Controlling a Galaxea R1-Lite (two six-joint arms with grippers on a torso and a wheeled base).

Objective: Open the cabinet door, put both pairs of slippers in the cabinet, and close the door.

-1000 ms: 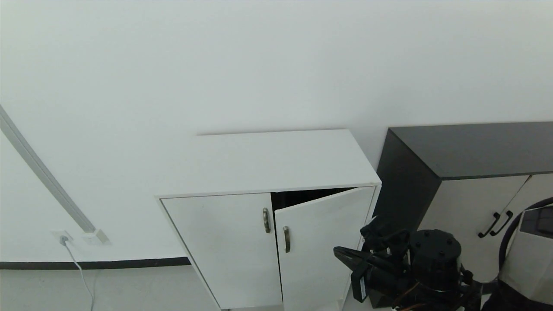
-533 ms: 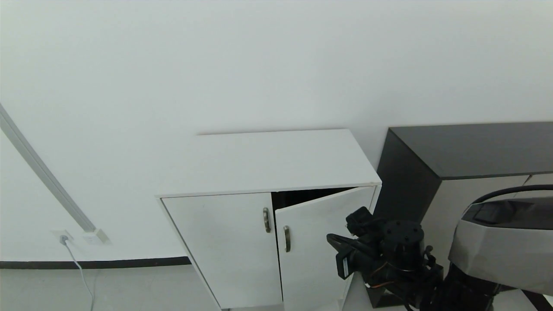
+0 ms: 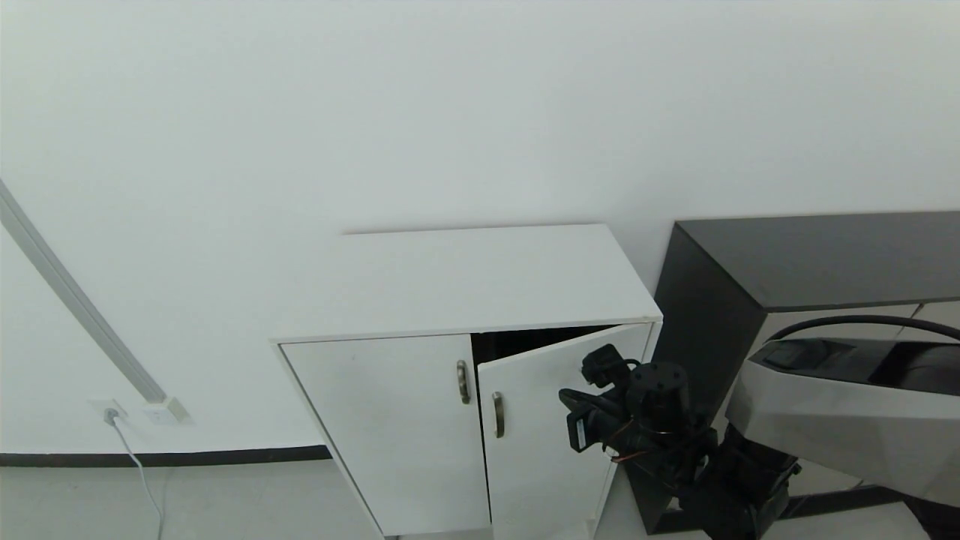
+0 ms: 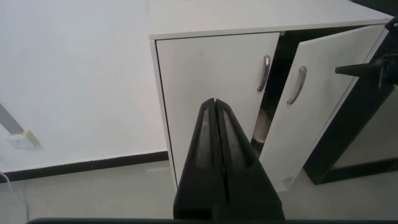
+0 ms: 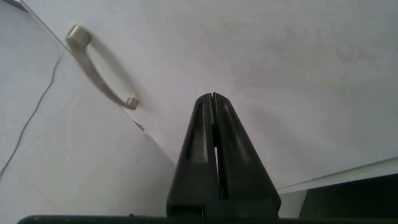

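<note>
The white cabinet [image 3: 472, 277] stands against the wall with its left door [image 3: 375, 420] closed. Its right door [image 3: 540, 450] is ajar by a narrow gap, dark inside. My right gripper [image 3: 564, 394] is shut and sits in front of the right door's face, to the right of its metal handle [image 3: 497, 415]. In the right wrist view the shut right gripper [image 5: 213, 97] is close against the white door, the handle [image 5: 102, 68] off to one side. My left gripper [image 4: 214, 102] is shut and empty, held back from the cabinet's left door [image 4: 217, 81]. A pale shape [image 4: 263, 121] shows in the gap.
A black sideboard [image 3: 817, 255] stands right beside the cabinet on its right. A wall socket with a cable [image 3: 111, 414] and a slanted conduit [image 3: 75, 300] are on the wall to the left. Bare floor [image 4: 93, 193] lies in front of the cabinet.
My right arm has lowered and moved left, bringing the gripper closer to the right door's face. The door's gap looks the same.
</note>
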